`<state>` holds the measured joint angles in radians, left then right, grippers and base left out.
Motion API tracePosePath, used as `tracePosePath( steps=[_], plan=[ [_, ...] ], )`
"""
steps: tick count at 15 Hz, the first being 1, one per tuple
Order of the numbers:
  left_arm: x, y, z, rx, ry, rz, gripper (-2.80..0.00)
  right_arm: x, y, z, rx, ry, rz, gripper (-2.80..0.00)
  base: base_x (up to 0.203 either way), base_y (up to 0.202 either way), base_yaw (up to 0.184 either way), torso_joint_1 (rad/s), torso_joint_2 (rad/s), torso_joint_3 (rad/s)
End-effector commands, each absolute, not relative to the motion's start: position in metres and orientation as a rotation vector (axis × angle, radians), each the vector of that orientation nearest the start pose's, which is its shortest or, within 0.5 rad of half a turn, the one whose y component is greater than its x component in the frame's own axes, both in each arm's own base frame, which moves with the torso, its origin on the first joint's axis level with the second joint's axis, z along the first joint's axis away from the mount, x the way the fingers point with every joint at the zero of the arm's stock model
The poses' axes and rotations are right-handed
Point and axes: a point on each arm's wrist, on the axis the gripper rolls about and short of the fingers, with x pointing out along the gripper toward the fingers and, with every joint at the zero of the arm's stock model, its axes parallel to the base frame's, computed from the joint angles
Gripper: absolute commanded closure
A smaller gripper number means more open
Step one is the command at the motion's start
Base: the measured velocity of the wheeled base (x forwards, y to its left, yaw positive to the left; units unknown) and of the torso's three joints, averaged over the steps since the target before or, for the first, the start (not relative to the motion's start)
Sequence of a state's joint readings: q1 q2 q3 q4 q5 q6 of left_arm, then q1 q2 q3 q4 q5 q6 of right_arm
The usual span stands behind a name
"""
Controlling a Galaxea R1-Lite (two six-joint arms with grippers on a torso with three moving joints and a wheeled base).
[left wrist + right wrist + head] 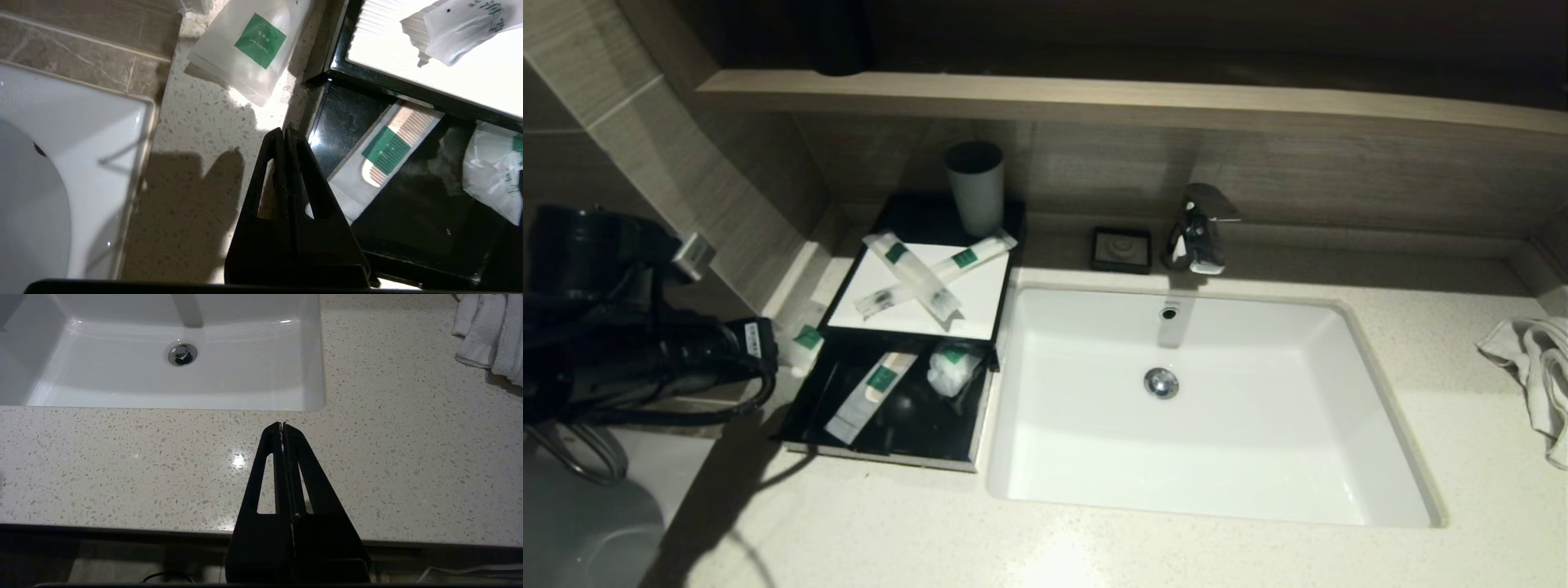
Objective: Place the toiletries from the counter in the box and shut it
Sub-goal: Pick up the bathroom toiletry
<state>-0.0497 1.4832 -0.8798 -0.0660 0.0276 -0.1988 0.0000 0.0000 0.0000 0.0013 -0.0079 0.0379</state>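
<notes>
At the counter's left end, the left gripper (284, 132) hangs over the speckled counter (196, 122) with its fingers pressed together on nothing, just beside the open drawer (882, 437) of the box (980, 310). A short pouch (255, 49) lies on the stone ahead of it. In the drawer rest a packeted comb (388, 151) and what seems a crumpled packet (953, 367). Two slim packets (915, 273) cross on the white top. The right gripper (282, 426), parked and likewise closed empty, sits before the basin (302, 367).

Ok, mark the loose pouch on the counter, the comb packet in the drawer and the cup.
pouch (255, 41), left wrist view, on its green label.
comb packet (386, 149), left wrist view, on its green band.
cup (976, 196), head view, on its side wall.
</notes>
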Motion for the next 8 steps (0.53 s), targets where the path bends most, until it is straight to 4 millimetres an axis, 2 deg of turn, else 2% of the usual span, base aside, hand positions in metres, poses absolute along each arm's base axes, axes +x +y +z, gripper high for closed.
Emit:
tracePosePath(
  steps=[1, 4, 8],
  plan=[
    [0.252, -0.007, 0.205, -0.150, 0.537, 0.002, 0.00, -0.023, 0.000, 0.075, 0.038, 0.002, -0.008, 0.00, 0.000, 0.000, 0.000, 0.000, 0.00, 0.000],
    [0.260, 0.005, 0.203, -0.126, 0.502, -0.047, 0.00, -0.023, 0.000, 0.075, 0.038, 0.003, -0.008, 0.00, 0.000, 0.000, 0.000, 0.000, 0.00, 0.000],
    [0.262, 0.007, 0.201, -0.086, 0.496, -0.056, 0.00, -0.023, 0.000, 0.075, 0.038, 0.001, -0.009, 0.00, 0.000, 0.000, 0.000, 0.000, 0.00, 0.000]
  ],
)
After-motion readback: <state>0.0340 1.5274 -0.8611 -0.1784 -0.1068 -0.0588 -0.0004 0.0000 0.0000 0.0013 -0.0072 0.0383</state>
